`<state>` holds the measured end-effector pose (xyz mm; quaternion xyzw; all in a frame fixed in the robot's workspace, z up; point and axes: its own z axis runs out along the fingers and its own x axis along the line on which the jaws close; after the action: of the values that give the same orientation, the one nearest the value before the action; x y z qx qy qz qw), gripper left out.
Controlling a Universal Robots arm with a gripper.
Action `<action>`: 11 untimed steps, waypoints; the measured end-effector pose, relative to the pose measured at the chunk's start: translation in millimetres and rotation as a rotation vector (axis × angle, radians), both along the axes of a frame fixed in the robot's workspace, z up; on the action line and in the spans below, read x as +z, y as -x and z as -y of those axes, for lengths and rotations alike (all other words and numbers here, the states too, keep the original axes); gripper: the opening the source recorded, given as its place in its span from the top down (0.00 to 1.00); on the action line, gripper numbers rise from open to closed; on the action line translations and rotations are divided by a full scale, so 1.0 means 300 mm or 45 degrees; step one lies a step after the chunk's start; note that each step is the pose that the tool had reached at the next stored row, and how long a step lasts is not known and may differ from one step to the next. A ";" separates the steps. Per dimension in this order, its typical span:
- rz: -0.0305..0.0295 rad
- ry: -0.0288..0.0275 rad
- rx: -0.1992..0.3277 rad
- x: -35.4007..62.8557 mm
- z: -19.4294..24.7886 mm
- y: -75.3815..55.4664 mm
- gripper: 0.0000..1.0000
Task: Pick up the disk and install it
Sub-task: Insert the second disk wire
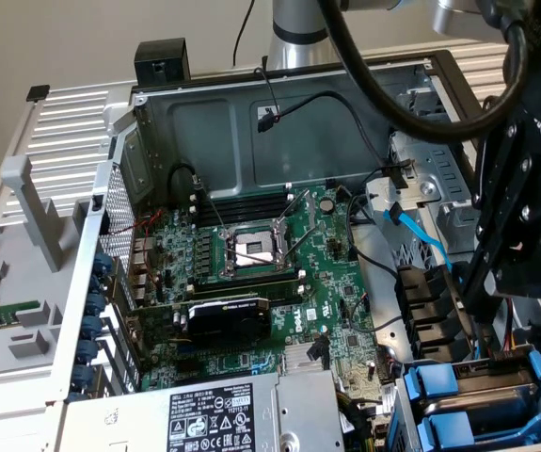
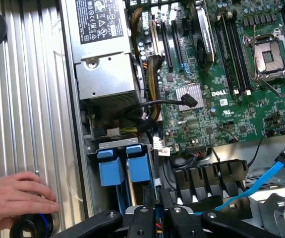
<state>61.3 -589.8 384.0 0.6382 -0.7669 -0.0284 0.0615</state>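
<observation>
gripper (image 2: 154,218): fingers nearly together, nothing visibly pinched, above drive bay | disk (image 2: 139,166): likely rigid, dense, shock-sensitive | hold: blue carrier edges.

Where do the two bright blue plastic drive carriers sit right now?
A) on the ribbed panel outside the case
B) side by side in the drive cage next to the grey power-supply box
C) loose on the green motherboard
B: in the wrist view both bright blue plastic drive carriers stand side by side in the drive cage, just past the grey power-supply box, with the gripper right at them.
</observation>
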 end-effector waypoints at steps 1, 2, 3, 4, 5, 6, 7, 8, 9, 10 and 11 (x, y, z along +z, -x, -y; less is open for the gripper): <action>0.0000 0.0001 0.000 0.000 0.000 0.000 0.84; 0.0000 0.0000 0.000 0.000 0.000 0.000 0.84; 0.0000 0.0000 0.000 0.000 0.000 0.000 0.84; 0.0000 0.0001 0.000 0.000 0.000 0.000 0.84; -0.0001 0.0001 0.000 0.000 0.000 0.000 0.84; 0.0000 0.0000 0.000 0.000 0.000 0.000 0.84; 0.0000 0.0000 0.000 0.000 0.000 0.000 0.84; 0.0002 0.0000 0.000 0.000 0.000 0.000 0.84; 0.0014 0.0000 0.001 0.000 0.001 0.001 0.84; 0.0040 -0.0010 0.009 0.000 0.003 0.001 0.84; 0.0081 -0.0014 0.021 -0.001 0.005 0.001 0.84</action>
<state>60.9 -591.1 383.8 0.6445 -0.7618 -0.0263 0.0590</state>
